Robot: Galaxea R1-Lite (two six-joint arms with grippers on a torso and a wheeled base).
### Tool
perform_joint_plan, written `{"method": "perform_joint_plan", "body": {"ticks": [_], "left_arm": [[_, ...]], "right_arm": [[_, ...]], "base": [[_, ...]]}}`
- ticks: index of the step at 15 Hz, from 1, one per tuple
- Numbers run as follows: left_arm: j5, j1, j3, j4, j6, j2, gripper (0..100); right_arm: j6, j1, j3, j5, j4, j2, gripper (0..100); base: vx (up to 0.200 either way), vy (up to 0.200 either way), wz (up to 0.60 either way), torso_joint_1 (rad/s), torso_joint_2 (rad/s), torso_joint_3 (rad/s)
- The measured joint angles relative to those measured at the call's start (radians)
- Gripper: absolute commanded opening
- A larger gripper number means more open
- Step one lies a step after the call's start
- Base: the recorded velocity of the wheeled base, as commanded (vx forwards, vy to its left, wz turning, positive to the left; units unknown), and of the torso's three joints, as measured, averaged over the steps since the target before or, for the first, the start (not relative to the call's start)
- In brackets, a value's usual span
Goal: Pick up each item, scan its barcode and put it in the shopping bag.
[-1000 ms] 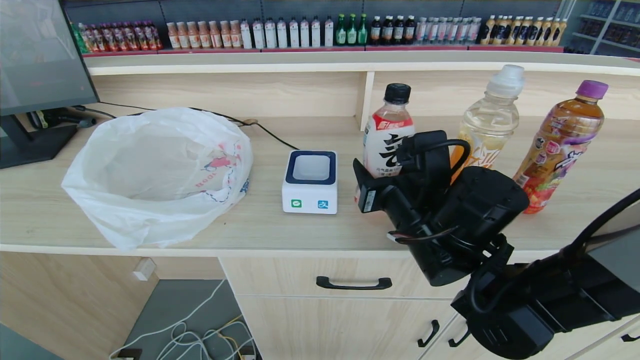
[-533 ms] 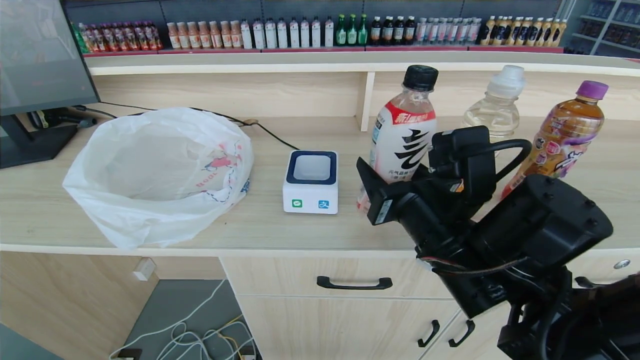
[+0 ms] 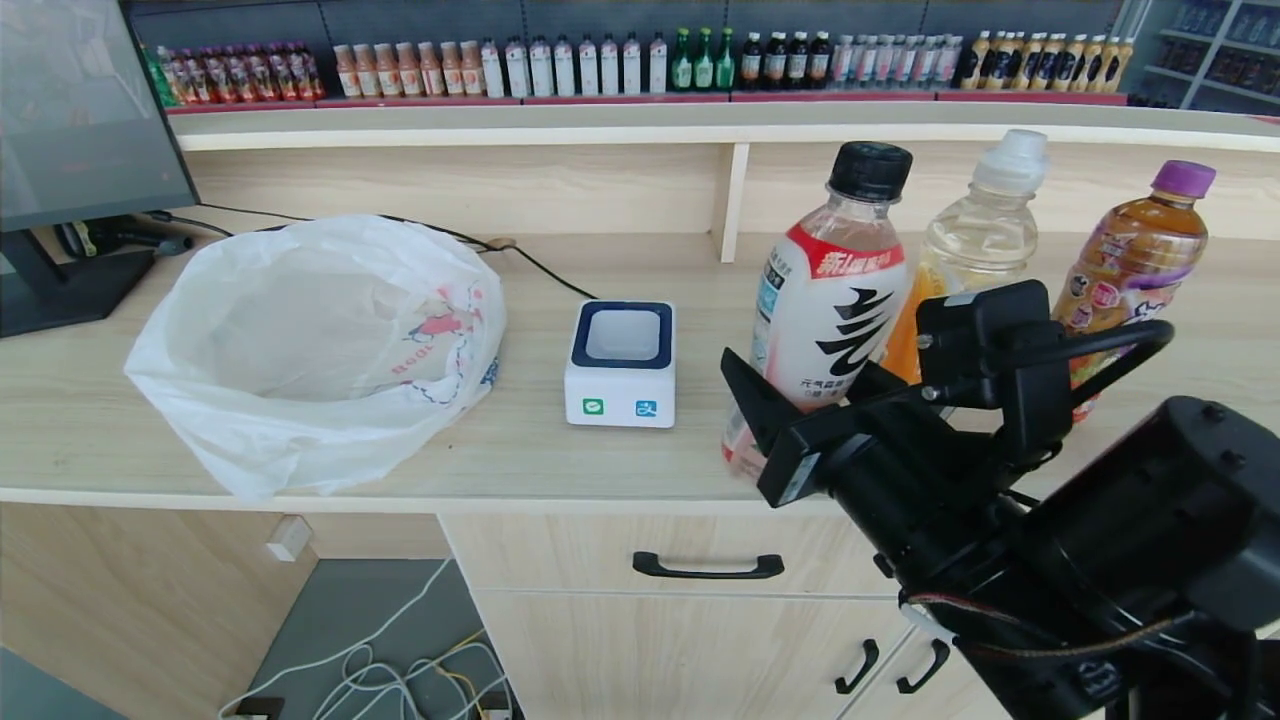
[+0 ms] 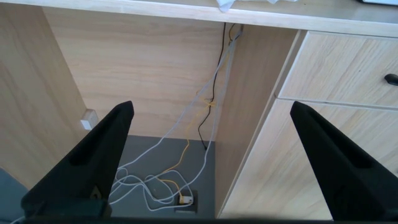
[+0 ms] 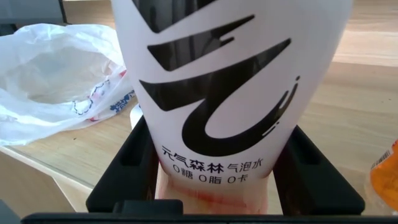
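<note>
My right gripper [image 3: 800, 425] is shut on a white-labelled bottle [image 3: 825, 300] with a black cap, holding it upright above the counter's front edge, to the right of the white barcode scanner [image 3: 621, 364]. In the right wrist view the same bottle [image 5: 224, 93] stands between the black fingers [image 5: 134, 168]. The open white shopping bag [image 3: 315, 345] lies on the counter left of the scanner. My left gripper [image 4: 211, 162] hangs open below the counter, facing the floor cables.
A clear bottle [image 3: 985, 235] with a white cap and an amber bottle [image 3: 1135, 265] with a purple cap stand at the counter's back right. A monitor [image 3: 85, 110] stands at the far left. Drawer handles [image 3: 708, 570] sit under the counter edge [image 3: 400, 497].
My right gripper has lifted the white-labelled bottle off the counter and drawn it nearer and to the right, toward the front edge. The bag, scanner and other bottles have stayed put.
</note>
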Motion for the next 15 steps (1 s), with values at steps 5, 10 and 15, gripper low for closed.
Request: {"method": "perform_joint_plan", "body": {"ticks": [5, 10, 15], "left_arm": [[0.000, 0.000, 0.000, 0.000, 0.000, 0.000, 100], [0.000, 0.000, 0.000, 0.000, 0.000, 0.000, 100], [0.000, 0.000, 0.000, 0.000, 0.000, 0.000, 100]], "right_arm": [[0.012, -0.016, 0.056, 0.006, 0.006, -0.063, 0], [0.028, -0.019, 0.127, 0.041, 0.058, -0.181, 0], [0.177, -0.038, 0.143, 0.241, 0.072, -0.227, 0]], "base": [[0.000, 0.000, 0.00, 0.000, 0.00, 0.000], [0.000, 0.000, 0.00, 0.000, 0.00, 0.000], [0.000, 0.000, 0.00, 0.000, 0.00, 0.000]]}}
